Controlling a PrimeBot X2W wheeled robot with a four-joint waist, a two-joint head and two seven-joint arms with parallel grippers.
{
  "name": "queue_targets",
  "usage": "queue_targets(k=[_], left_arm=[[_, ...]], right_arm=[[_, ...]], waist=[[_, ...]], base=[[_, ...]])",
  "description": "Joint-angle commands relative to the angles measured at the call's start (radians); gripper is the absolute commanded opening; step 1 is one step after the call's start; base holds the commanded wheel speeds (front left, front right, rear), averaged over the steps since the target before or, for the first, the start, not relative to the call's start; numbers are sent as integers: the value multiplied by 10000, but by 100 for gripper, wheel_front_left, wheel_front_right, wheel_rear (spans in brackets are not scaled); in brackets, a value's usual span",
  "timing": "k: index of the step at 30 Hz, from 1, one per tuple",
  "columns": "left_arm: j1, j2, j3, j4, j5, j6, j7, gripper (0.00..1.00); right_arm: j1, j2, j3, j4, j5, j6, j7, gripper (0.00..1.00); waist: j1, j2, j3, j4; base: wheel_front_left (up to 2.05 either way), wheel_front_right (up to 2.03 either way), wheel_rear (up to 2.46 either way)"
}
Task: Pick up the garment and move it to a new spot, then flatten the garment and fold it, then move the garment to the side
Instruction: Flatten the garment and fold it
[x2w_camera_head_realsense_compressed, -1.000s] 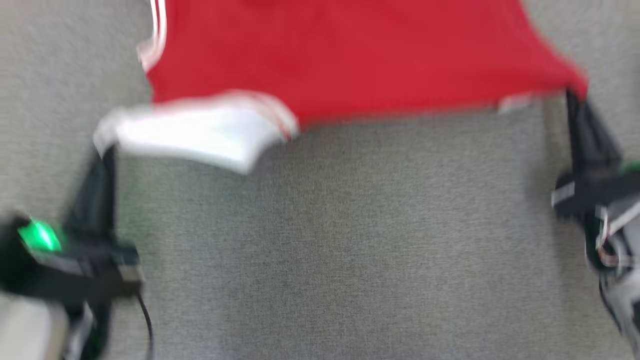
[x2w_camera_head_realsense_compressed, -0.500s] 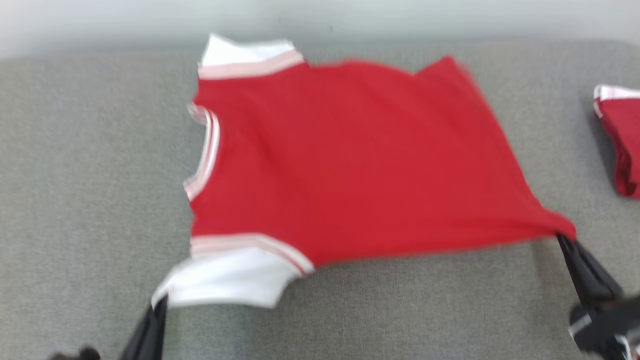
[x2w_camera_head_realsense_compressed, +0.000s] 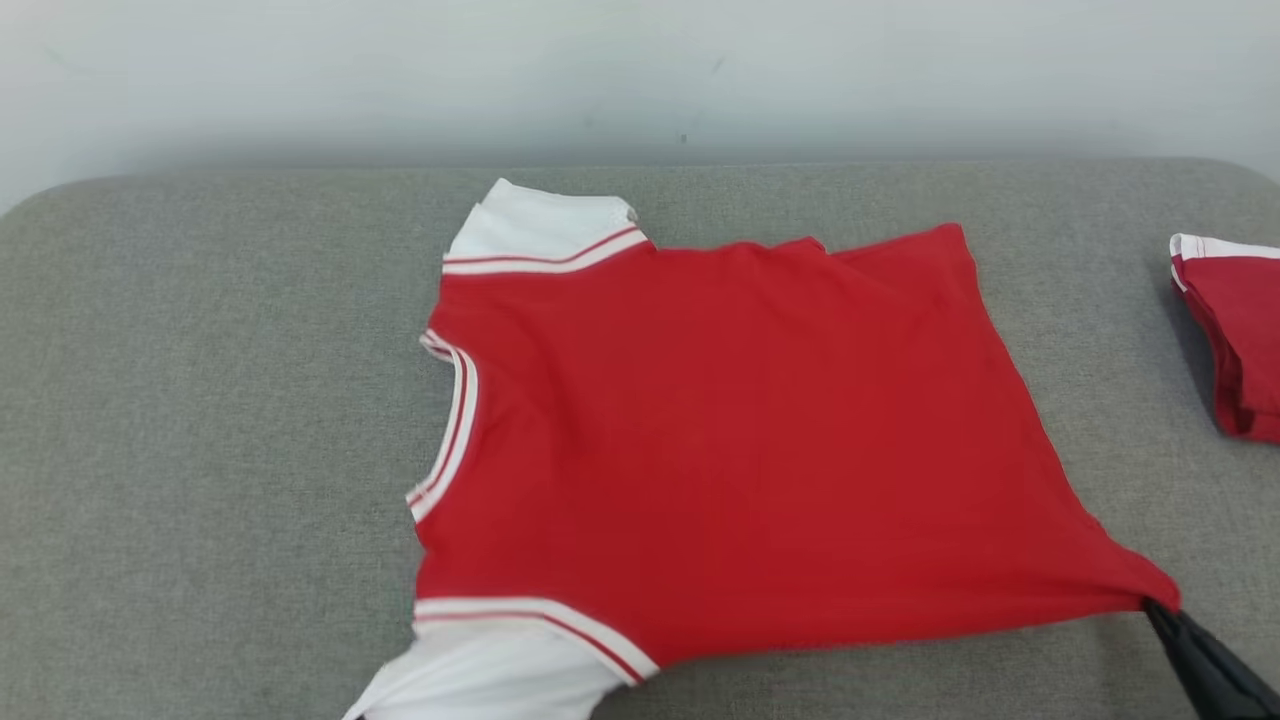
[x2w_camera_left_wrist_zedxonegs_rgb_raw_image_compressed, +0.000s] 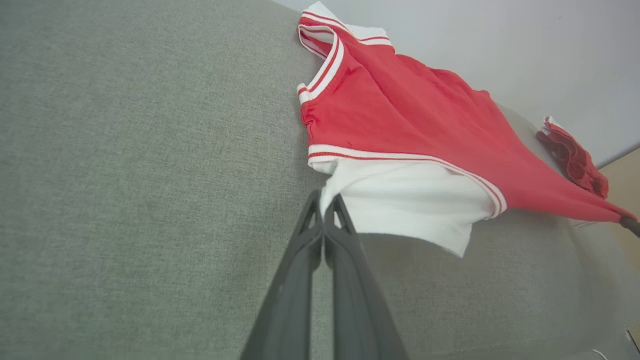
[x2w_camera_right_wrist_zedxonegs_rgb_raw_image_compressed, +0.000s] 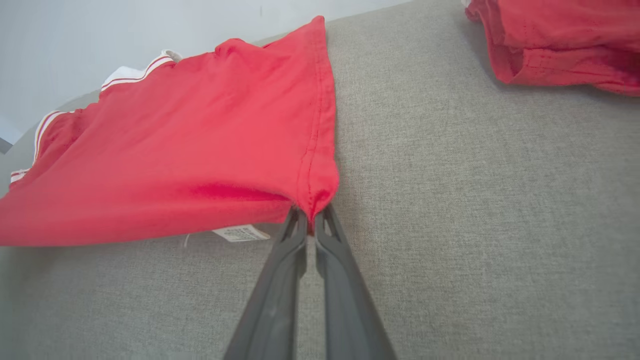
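Observation:
The garment (x2w_camera_head_realsense_compressed: 720, 430) is a red T-shirt with white sleeves and striped trim, spread on the grey fabric surface (x2w_camera_head_realsense_compressed: 200, 450) with its neck to the left. In the left wrist view my left gripper (x2w_camera_left_wrist_zedxonegs_rgb_raw_image_compressed: 324, 200) is shut on the corner of the near white sleeve (x2w_camera_left_wrist_zedxonegs_rgb_raw_image_compressed: 405, 200), which is lifted a little off the surface. My right gripper (x2w_camera_right_wrist_zedxonegs_rgb_raw_image_compressed: 311, 215) is shut on the near hem corner of the garment (x2w_camera_right_wrist_zedxonegs_rgb_raw_image_compressed: 200, 140), drawing it into a point. That pulled corner and the dark tip of the right gripper (x2w_camera_head_realsense_compressed: 1155, 607) show at the lower right of the head view.
A second red garment (x2w_camera_head_realsense_compressed: 1235, 330), folded, lies at the right edge of the surface, close beside my right gripper's side (x2w_camera_right_wrist_zedxonegs_rgb_raw_image_compressed: 560, 40). A pale wall (x2w_camera_head_realsense_compressed: 640, 80) rises behind the far rounded edge. A white label (x2w_camera_right_wrist_zedxonegs_rgb_raw_image_compressed: 240, 233) hangs under the held hem.
The head camera has tilted up, so the whole shirt, the wall and the second garment came into view and the arms dropped out at the bottom. Both grippers keep their corners.

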Motion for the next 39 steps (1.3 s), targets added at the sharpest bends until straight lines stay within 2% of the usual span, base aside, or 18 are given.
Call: queue_targets(k=[1, 6, 12, 23, 29, 39], left_arm=[[167, 141, 63, -193, -96, 121, 147, 0], [431, 403, 5, -988, -379, 596, 1222, 0], [-359, 82, -100, -1234, -807, 773, 1760, 0], [-2896, -753, -380, 505, -927, 189, 1582, 0], [-4058, -1060, -386, 1688, -762, -185, 1110, 0], [-5567, -1247, -631, 3466, -183, -875, 210, 0]], right_arm=[[173, -158, -193, -73, -72, -29, 91, 0], [526, -216, -784, -530, -178, -29, 726, 0], [408, 278, -1083, -660, -163, -27, 1813, 0], [-1539, 1099, -959, 74, -547, -27, 3600, 0], [-2565, 1485, -857, 689, -643, -27, 3564, 0], [-4171, 1830, -240, 1906, -514, -27, 3112, 0]], waist=[[1, 2, 15, 5], [1, 2, 76, 5], [1, 2, 71, 32], [1, 2, 95, -18], [1, 2, 250, 42], [1, 2, 688, 72]], base=[[0, 0, 0], [0, 0, 0], [0, 0, 0], [0, 0, 0], [0, 0, 0], [0, 0, 0]])
